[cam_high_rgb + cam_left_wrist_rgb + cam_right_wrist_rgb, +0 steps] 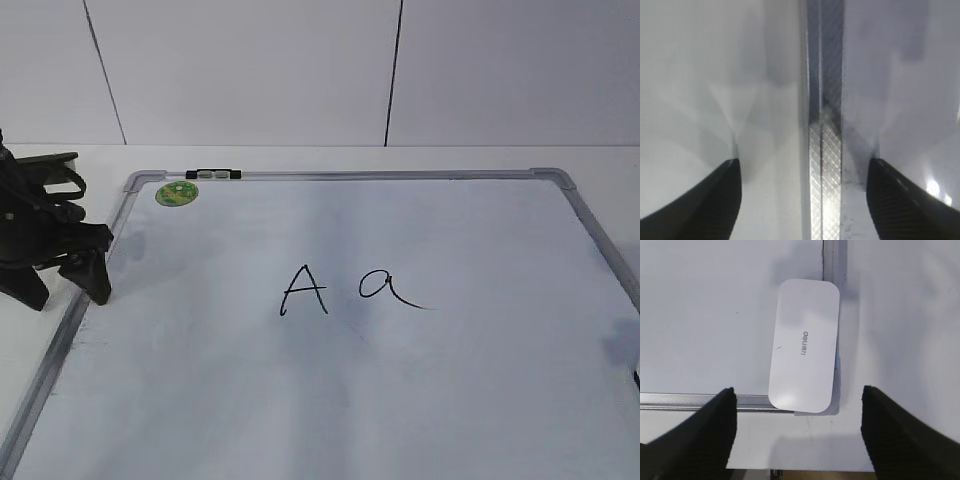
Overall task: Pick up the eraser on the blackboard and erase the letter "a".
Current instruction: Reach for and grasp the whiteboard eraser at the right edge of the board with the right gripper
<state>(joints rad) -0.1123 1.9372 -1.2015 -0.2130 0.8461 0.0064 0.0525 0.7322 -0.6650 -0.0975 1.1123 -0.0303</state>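
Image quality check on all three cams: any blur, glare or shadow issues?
Exterior view: sharp; the letter "a" reads clearly, soft grey shadows on the blackboard. Left wrist view: blurred throughout, bright glare on the metal frame, shadows fanning from the left hand. Right wrist view: in focus; eraser lettering legible, mild shadow along its right edge.

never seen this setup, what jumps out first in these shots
A big board fills the exterior view, with a capital "A" and a small "a" in black marker near its middle. In the right wrist view a white eraser lies at the board's corner, between the open right gripper. The left gripper hangs open over the frame.
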